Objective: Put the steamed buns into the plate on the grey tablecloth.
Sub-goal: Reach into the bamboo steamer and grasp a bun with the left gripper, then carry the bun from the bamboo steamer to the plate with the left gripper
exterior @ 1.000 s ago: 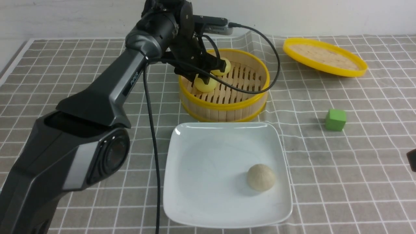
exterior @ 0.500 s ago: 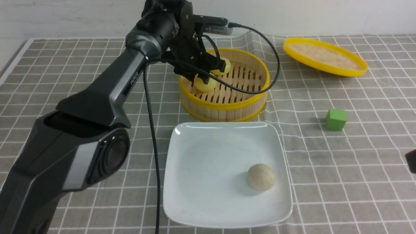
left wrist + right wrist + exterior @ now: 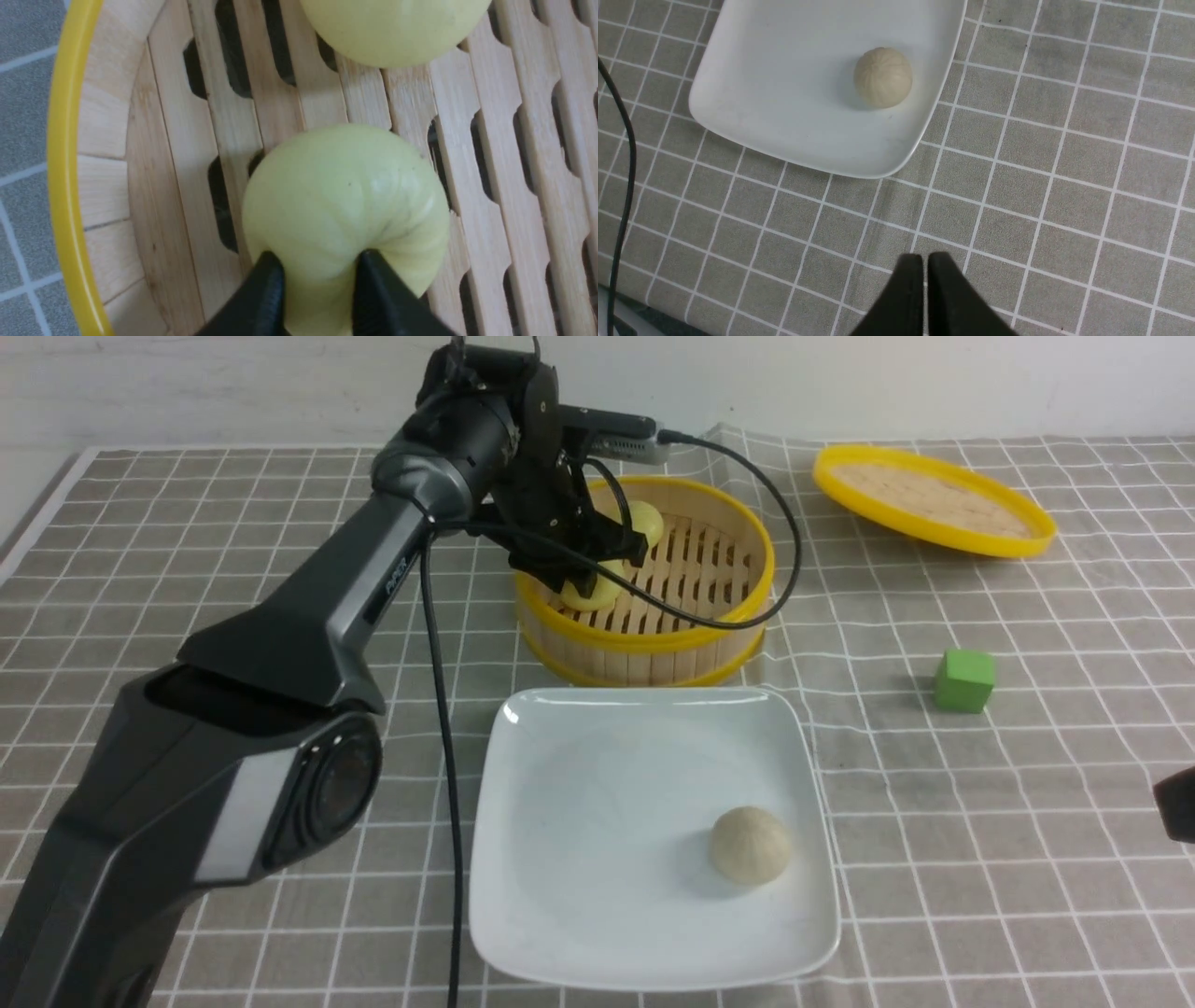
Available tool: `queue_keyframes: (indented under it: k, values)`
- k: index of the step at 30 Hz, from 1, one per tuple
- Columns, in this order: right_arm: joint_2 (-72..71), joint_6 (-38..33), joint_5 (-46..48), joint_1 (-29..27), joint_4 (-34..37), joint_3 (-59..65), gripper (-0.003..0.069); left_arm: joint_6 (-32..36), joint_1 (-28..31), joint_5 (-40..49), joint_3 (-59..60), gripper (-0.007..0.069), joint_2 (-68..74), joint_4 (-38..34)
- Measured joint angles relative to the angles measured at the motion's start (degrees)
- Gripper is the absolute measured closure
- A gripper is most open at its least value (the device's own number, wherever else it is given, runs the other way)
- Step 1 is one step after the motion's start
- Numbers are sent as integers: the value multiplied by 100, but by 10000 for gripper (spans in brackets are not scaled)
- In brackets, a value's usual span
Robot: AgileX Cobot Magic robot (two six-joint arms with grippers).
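In the front view my left gripper [image 3: 597,574] reaches down into the bamboo steamer [image 3: 709,625] and is shut on a pale yellow steamed bun [image 3: 597,595]. The left wrist view shows the fingertips [image 3: 268,280] pinching into that bun [image 3: 345,196], which is dented between them. A second yellow bun [image 3: 646,518] sits just behind it on the slats. An off-white bun [image 3: 750,845] lies on the white square plate [image 3: 607,803], which rests on the grey tablecloth [image 3: 980,859]. My right gripper [image 3: 924,259] hovers shut and empty over the cloth, near the plate's corner [image 3: 784,70].
The steamer's round yellow-rimmed lid [image 3: 934,499] lies at the back right. A green cube [image 3: 964,679] sits on the cloth right of the plate. The left arm's black cable [image 3: 439,728] hangs down past the plate's left side.
My left gripper has sunk a little lower into the steamer and closed on the nearer yellow bun. The right gripper has hardly moved.
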Motion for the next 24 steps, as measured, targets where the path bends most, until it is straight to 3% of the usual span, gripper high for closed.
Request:
queue_keyframes:
  k: [1, 4, 20, 24]
  values:
    - [0, 0, 0, 0, 26, 0, 623, 2, 0, 0, -5, 536, 0, 0]
    - [0, 0, 0, 0, 83, 0, 623, 2, 0, -6, 1, 599, -98, -21]
    - [0, 0, 0, 0, 99, 0, 605, 122, 278, 360, 18, 603, -2600, -82]
    - [0, 0, 28, 0, 87, 0, 598, 122, 291, 360, 821, 603, -3778, -269]
